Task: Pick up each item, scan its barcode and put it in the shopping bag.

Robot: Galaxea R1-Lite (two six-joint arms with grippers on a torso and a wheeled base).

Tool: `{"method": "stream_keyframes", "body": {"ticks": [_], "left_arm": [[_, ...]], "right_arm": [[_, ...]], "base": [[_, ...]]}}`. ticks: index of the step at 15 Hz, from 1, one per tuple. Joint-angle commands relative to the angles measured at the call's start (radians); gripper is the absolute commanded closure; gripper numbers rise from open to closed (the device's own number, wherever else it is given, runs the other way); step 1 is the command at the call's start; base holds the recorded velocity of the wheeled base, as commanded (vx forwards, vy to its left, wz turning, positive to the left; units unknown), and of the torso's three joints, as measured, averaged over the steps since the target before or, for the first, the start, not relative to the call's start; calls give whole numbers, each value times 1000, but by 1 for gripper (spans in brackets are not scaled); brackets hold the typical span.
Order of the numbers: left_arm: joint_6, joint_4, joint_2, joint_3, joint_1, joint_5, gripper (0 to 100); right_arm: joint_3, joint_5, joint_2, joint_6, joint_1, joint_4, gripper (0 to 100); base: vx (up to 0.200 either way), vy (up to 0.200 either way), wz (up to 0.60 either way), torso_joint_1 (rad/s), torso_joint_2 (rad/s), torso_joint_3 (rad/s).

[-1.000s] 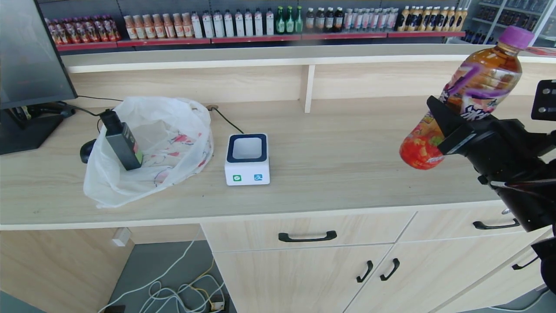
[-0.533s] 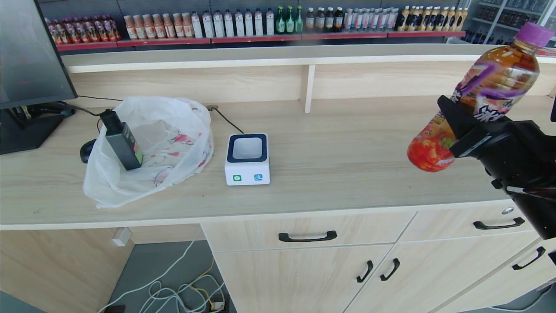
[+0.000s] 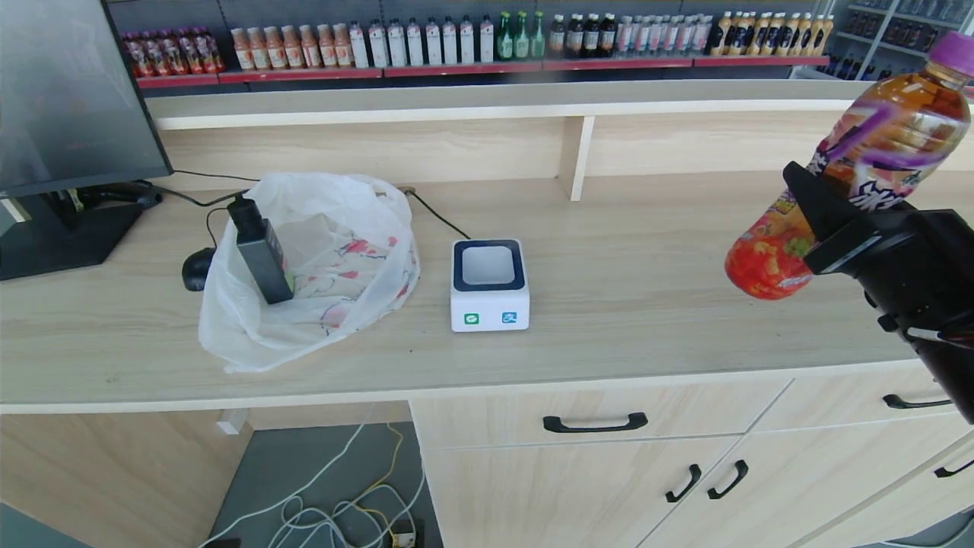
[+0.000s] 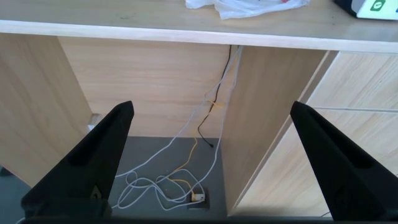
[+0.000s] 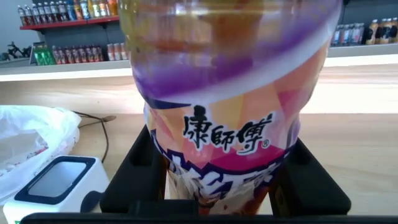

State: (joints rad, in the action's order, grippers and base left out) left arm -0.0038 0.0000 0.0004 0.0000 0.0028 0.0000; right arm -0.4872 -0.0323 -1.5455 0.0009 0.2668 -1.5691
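A tea bottle with a purple cap and an orange-red label hangs tilted above the counter's right end, my right gripper shut on its lower half. The right wrist view has the bottle up close between the black fingers. The white scanner box stands mid-counter, well left of the bottle. Left of the scanner, the white shopping bag lies open with a dark bottle upright in it. My left gripper is open and empty, low in front of the counter's front edge.
A monitor and a mouse sit at the counter's left end. A raised back ledge with a divider runs behind. Drawers with black handles lie below, and loose cables on the floor.
My right gripper carried the bottle a little right. Then the head camera moved, so the whole scene slid to the right in the picture.
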Motion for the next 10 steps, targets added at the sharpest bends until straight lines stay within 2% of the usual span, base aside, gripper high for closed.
{"method": "stream_keyframes", "body": {"ticks": [1,5,6,10], "left_arm": [[-1,0,0,0,0,0,0],[1,0,0,0,0,0,0],[13,0,0,0,-1,-2,0],[13,0,0,0,0,-2,0]], "right_arm": [[-1,0,4,1,0,-2,100],[4,0,13,1,2,-2,100],[9,0,15,1,0,-2,100],[47,0,16,8,2,-2,100]], "base": [[0,200,0,2,-2,12],[0,200,0,2,5,0],[0,200,0,2,2,2],[0,0,0,0,0,0]]}}
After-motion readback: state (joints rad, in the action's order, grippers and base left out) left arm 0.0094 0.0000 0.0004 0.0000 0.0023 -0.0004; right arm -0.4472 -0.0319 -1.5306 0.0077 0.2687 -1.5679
